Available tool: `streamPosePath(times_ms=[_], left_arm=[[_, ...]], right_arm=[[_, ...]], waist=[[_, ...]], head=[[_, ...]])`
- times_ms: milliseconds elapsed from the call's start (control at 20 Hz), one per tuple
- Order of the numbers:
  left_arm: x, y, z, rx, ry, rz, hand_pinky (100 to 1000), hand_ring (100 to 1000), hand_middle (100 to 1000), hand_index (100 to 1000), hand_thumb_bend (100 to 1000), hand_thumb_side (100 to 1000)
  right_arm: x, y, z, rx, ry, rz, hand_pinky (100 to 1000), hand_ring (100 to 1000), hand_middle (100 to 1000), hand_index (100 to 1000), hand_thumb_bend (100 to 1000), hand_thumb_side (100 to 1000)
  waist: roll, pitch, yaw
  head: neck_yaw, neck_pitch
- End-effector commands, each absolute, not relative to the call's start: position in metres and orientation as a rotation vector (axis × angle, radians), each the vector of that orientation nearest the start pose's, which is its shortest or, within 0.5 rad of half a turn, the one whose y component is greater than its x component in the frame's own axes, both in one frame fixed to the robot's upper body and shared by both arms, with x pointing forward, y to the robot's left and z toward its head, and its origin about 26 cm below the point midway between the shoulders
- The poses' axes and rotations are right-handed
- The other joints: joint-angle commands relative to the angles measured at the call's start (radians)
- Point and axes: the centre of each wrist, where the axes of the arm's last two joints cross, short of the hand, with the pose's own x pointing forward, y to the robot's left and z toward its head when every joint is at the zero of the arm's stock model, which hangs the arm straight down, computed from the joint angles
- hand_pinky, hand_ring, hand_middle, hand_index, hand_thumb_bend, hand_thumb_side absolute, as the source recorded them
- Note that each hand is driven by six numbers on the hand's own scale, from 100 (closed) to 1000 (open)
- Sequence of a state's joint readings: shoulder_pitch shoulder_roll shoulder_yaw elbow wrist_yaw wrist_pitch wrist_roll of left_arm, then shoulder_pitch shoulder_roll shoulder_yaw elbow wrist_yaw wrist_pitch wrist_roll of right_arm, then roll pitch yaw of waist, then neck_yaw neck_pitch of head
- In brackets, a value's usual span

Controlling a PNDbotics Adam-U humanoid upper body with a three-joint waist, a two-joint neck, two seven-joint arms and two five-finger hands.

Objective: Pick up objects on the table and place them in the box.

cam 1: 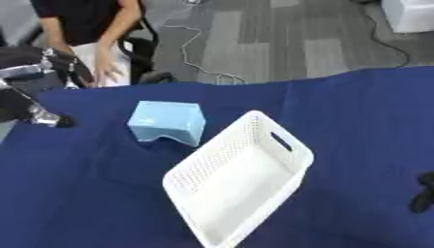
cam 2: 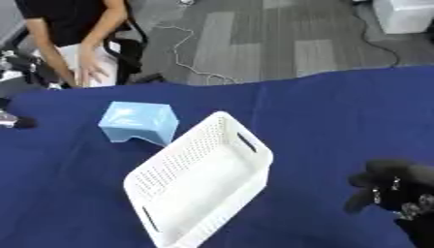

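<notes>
A light blue blocky object (cam 1: 168,122) with a notch in its underside sits on the blue tablecloth, just off the far left corner of the white perforated box (cam 2: 161,177). The box lies at an angle in the middle of the table with nothing inside it. My left arm comes in at the far left edge; a dark tip of my left hand (cam 1: 56,120) shows over the cloth, well left of the blue object. My right hand (cam 2: 392,188) hovers at the lower right, to the right of the box, with relaxed fingers that hold nothing.
The blue cloth (cam 1: 356,111) covers the whole table; its far edge runs across the upper part of the view. Beyond it lie grey floor and a cable (cam 1: 196,53). A seated person is at the upper left, behind the table.
</notes>
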State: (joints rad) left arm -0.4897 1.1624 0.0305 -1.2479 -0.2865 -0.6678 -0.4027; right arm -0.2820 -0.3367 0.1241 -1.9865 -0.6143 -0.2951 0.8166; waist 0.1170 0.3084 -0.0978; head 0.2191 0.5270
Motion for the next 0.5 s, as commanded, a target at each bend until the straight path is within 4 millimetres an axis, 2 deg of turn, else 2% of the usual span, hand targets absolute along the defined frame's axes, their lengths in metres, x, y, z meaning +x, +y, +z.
streamPosePath(times_ms=[50,100,200,250,300,450,500], left_arm=[[0.33,0.515,0.305,0.978,-1.538,-1.682,602,706,755,830,655,630],[0.332,0.515,0.303,0.974,-1.514,-1.704,635,729,765,838,730,627],[0.337,0.516,0.3,0.979,-1.456,-1.754,662,745,772,844,793,632],[0.34,0.517,0.299,0.985,-1.43,-1.775,651,738,769,842,768,626],[0.342,0.517,0.297,0.987,-1.415,-1.793,685,758,779,850,851,647],[0.35,0.519,0.295,1.014,-1.356,-1.833,720,768,783,853,882,648],[0.354,0.519,0.293,1.021,-1.342,-1.845,750,780,789,856,935,647]], right_arm=[[0.297,-0.231,0.189,-1.223,2.851,-1.446,741,891,917,956,100,790],[0.297,-0.231,0.19,-1.225,2.848,-1.446,742,891,916,956,100,790],[0.297,-0.23,0.191,-1.227,2.842,-1.448,742,891,916,957,100,790],[0.297,-0.23,0.191,-1.226,2.84,-1.451,742,891,916,956,100,790],[0.297,-0.229,0.191,-1.225,2.839,-1.453,742,892,917,958,100,789],[0.297,-0.229,0.192,-1.221,2.834,-1.459,742,891,917,958,100,790],[0.297,-0.229,0.192,-1.22,2.833,-1.462,743,892,918,959,100,789]], waist=[[-0.003,-0.019,-0.004],[-0.002,-0.018,-0.008],[-0.001,-0.015,-0.011],[0.0,-0.014,-0.012],[0.001,-0.012,-0.013],[0.005,-0.008,-0.018],[0.006,-0.007,-0.019]], head=[[-0.007,-0.015],[-0.004,-0.013],[0.001,-0.006],[0.003,-0.004],[0.004,0.0],[0.01,0.01],[0.012,0.014]])
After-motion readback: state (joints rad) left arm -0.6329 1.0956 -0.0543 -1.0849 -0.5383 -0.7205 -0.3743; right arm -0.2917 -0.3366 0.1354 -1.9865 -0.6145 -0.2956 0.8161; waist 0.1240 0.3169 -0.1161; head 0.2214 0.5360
